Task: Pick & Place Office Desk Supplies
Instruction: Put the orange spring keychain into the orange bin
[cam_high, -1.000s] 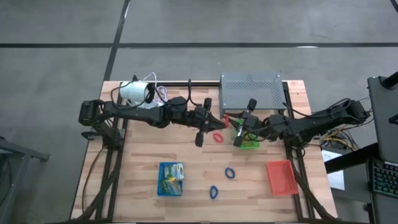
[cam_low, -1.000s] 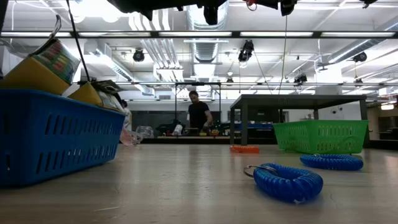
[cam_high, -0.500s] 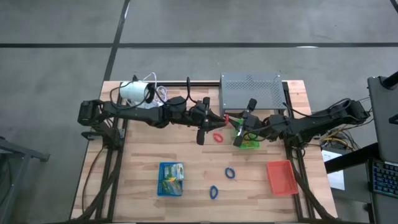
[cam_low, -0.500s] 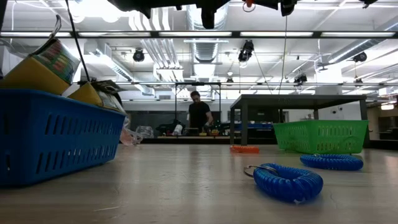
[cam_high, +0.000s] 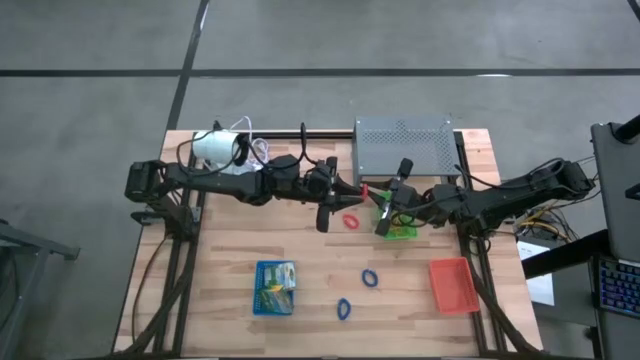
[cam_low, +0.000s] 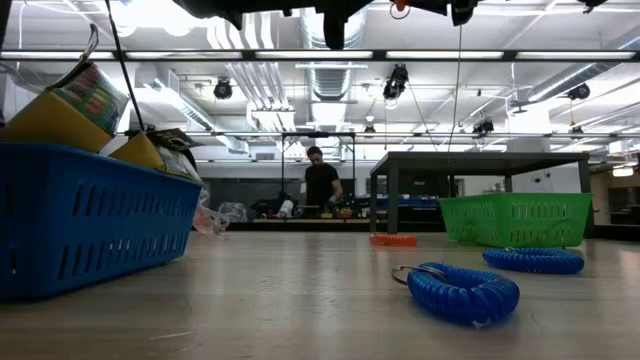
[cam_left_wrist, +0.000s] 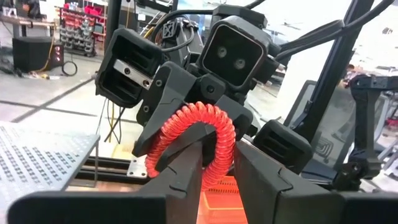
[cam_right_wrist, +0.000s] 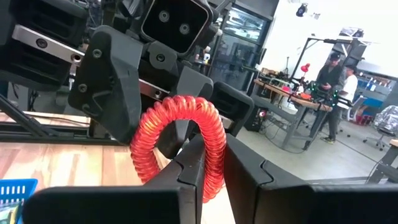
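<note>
A red coiled loop (cam_left_wrist: 198, 127) hangs in mid-air above the table's middle, between my two grippers, which face each other level. My right gripper (cam_right_wrist: 214, 163) is shut on it. My left gripper (cam_left_wrist: 219, 163) comes from the table's left, fingers apart, one strand of the loop in the gap. In the high view the loop (cam_high: 366, 188) shows as a red speck between the fingertips. On the table lie another red loop (cam_high: 351, 220) and two blue loops (cam_high: 370, 278) (cam_high: 343, 309). My right gripper pinches one strand of the red loop (cam_right_wrist: 216, 155) between its two fingers, coming level from the table's right. The loop arches over one fingertip (cam_right_wrist: 194, 146) and is lifted clear of the table. My left gripper has one strand in its gap (cam_left_wrist: 221, 155), and the loop arches over one finger (cam_left_wrist: 186, 149). Whether they touch I cannot tell.
A green tray (cam_high: 402, 230) sits under the right gripper, a blue tray (cam_high: 275, 288) with packets at the near left, and a red tray (cam_high: 452, 283) at the near right. The grey perforated stand (cam_high: 403, 145) and white cylinder (cam_high: 218, 148) stand along the far edge. A person stands far off in the room.
My left gripper has rolled a little about its own line while staying in place. The red loop stays between the two grippers, clear of the table.
</note>
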